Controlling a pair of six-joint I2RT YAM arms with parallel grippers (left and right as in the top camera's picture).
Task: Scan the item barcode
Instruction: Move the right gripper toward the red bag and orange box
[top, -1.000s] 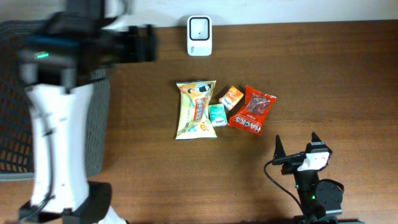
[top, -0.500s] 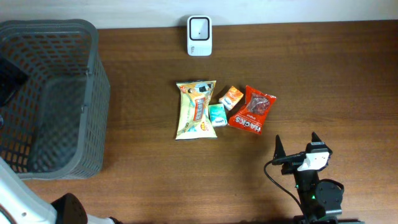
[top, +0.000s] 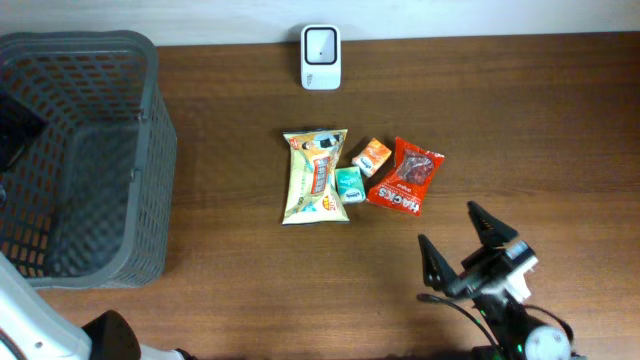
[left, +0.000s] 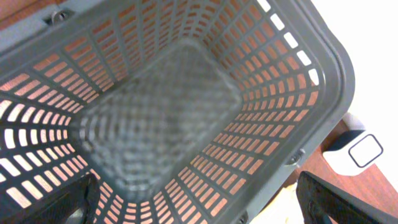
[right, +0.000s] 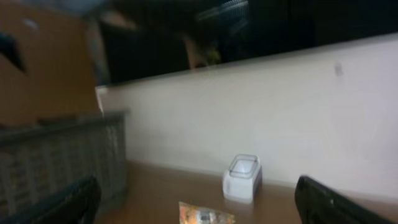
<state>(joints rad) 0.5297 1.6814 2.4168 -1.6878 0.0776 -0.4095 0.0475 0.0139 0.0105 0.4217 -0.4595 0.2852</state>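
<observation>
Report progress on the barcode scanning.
Done: nothing visible; the yellow bag, orange box, teal box and red packet lie together mid-table, away from the scanner. In hand: nothing; the right tool is open and empty, near the red packet. Left: grasping an item and scanning it.

a grey plastic lattice basket (top: 160, 170) stands on the dark brown wooden table (top: 540, 110), well to the left of the white barcode scanner (top: 321, 57). its far rim lies about level with the scanner and its body reaches toward the near edge. seen from above, its slotted walls (left: 261, 106) slope down to a woven floor. behind the scanner a pale wall (right: 249, 106) rises from the table's back edge, under a dark blurred band (right: 261, 25).
</observation>
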